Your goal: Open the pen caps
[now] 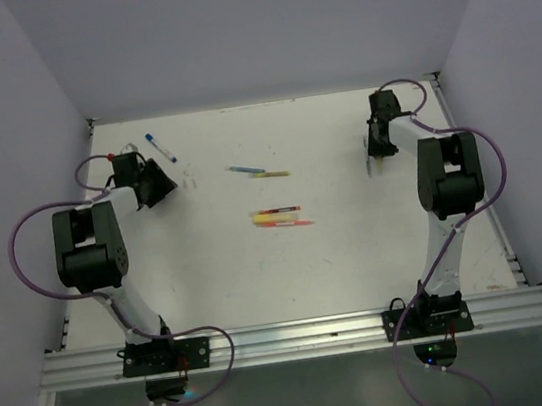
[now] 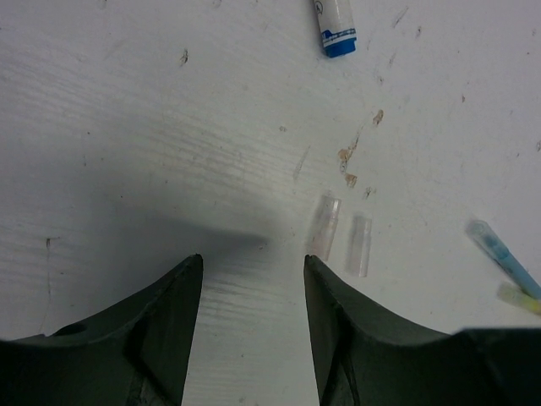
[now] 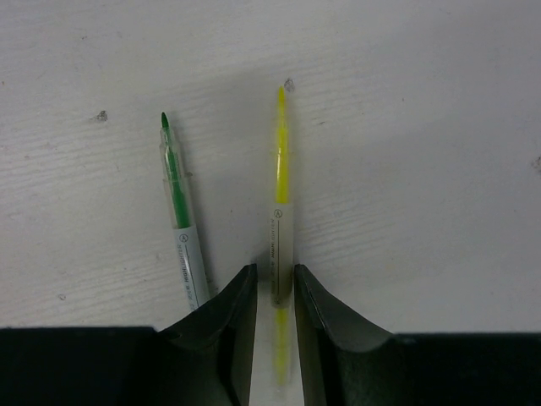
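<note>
My left gripper (image 2: 252, 259) is open and empty just above the table, and it also shows in the top view (image 1: 157, 184). Two tiny clear pen caps (image 2: 325, 227) (image 2: 361, 245) lie loose just beyond its right finger. The blue end of a blue-and-white pen (image 2: 336, 25) lies further off, and this pen also shows in the top view (image 1: 160, 146). My right gripper (image 3: 275, 272) at the far right (image 1: 381, 142) is part open around the white barrel of a yellow pen (image 3: 281, 169) lying on the table. A green pen (image 3: 179, 220) lies beside its left finger.
A blue pen (image 2: 505, 258) and a yellow piece (image 2: 524, 296) lie at the right edge of the left wrist view. Mid-table lie a blue and yellow pair (image 1: 259, 171) and two red pens with a yellow one between them. Walls close in the table (image 1: 339, 254) on three sides.
</note>
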